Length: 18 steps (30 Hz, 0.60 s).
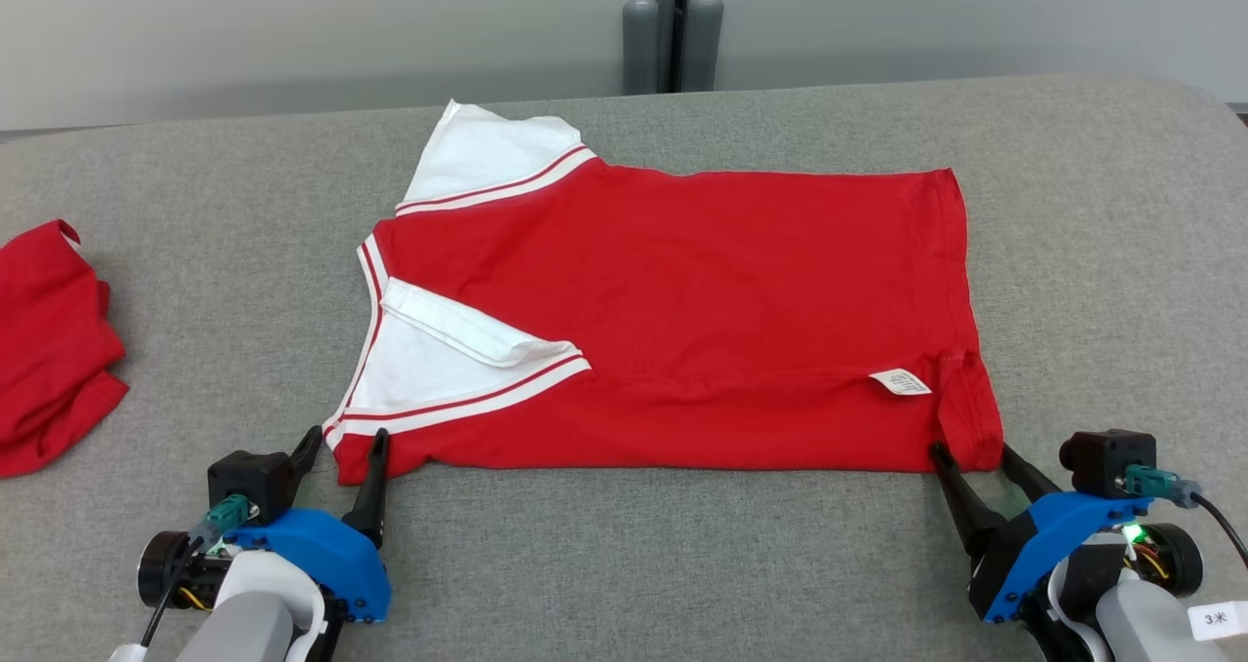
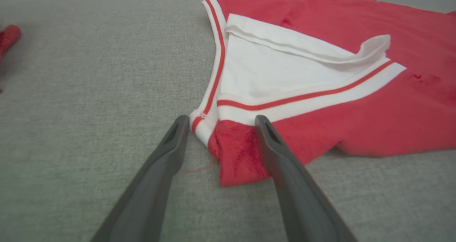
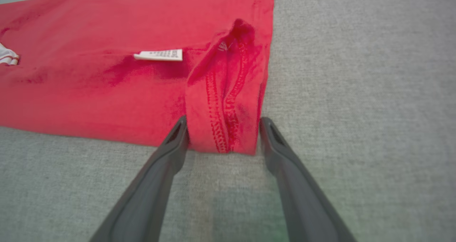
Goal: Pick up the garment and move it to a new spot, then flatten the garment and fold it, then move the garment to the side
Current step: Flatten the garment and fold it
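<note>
We see a grey, fabric-covered surface (image 1: 682,564), its far corner rounded at two o'clock. Near the centre lies the red garment (image 1: 702,321), spread flat, its white, red-striped parts toward nine o'clock and its hem toward three o'clock. A small white label (image 1: 900,381) shows near its six o'clock edge. A crumpled red cloth (image 1: 49,340) lies at nine o'clock, well apart.

Left gripper (image 1: 346,435) finger gap: garment (image 1: 702,292) corner lies inside; jaws spread.
Right gripper (image 1: 973,449) finger gap: turned-up hem corner spans it.
Behind both finger pairs: bare grey table (image 1: 634,564), free passage.
Outboard of left fingers: open table; second red cloth (image 1: 49,340) well apart.
Beyond fingertips: garment lies low, flat.
</note>
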Tool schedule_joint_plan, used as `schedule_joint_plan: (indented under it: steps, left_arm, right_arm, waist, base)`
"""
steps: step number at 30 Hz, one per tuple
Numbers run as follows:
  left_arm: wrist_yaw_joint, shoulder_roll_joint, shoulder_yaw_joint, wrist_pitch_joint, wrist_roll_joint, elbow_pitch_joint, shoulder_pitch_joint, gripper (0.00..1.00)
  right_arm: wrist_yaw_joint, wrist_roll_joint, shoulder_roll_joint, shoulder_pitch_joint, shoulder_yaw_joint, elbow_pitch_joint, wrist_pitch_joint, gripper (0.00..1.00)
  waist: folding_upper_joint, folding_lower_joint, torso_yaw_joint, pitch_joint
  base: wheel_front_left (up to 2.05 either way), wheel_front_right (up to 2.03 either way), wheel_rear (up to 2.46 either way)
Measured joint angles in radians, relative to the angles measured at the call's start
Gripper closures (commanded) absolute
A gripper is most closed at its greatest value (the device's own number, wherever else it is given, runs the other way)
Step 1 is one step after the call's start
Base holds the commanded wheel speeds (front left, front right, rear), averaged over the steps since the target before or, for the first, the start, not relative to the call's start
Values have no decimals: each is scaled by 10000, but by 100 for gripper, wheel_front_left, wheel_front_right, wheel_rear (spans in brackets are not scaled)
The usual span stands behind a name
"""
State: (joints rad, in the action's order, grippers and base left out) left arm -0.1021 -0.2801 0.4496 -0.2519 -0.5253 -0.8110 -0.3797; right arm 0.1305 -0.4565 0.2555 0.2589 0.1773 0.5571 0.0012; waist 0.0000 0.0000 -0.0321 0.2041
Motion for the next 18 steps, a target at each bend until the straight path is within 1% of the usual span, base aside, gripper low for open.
schedule_joint_plan:
  steps: [4,5,6,7,8,9,14,18]
  left_arm:
    - [-46,119,56,31,-109,-341,-185,0]
    - [-61,161,92,61,-130,-458,-227,0]
    - [-75,194,117,104,-146,-564,-302,1]
    - [-94,217,136,125,-180,-658,-384,65]
    - [-105,242,153,125,-196,-746,-447,93]
    - [-125,270,151,119,-228,-811,-491,100]
    - [-213,385,242,29,-359,-982,-534,100]
    - [-217,401,121,-54,-535,-823,-277,100]
  right_arm:
    - [0,0,-104,322,107,493,-104,0]
    - [0,13,-121,411,125,627,-115,8]
    - [0,27,-142,488,140,742,-138,53]
    - [0,27,-174,551,163,857,-215,77]
    - [0,27,-207,629,196,968,-251,100]
    - [0,21,-234,702,245,1043,-309,100]
    - [0,-146,-303,817,408,1398,-719,100]
    - [0,-416,-309,788,543,1450,-1074,100]
  waist:
    - [0,0,-46,62]
    - [0,-1,-49,76]
    - [0,-1,-47,90]
    - [-1,0,-43,99]
    - [0,-1,-45,103]
    - [0,0,-54,103]
    - [0,0,14,-79]
    - [0,0,118,-408]
  base:
    - [0,0,0]
    - [0,0,0]
    - [0,0,0]
    - [0,0,0]
    - [0,0,0]
    - [0,0,0]
    - [0,0,0]
    - [0,0,0]
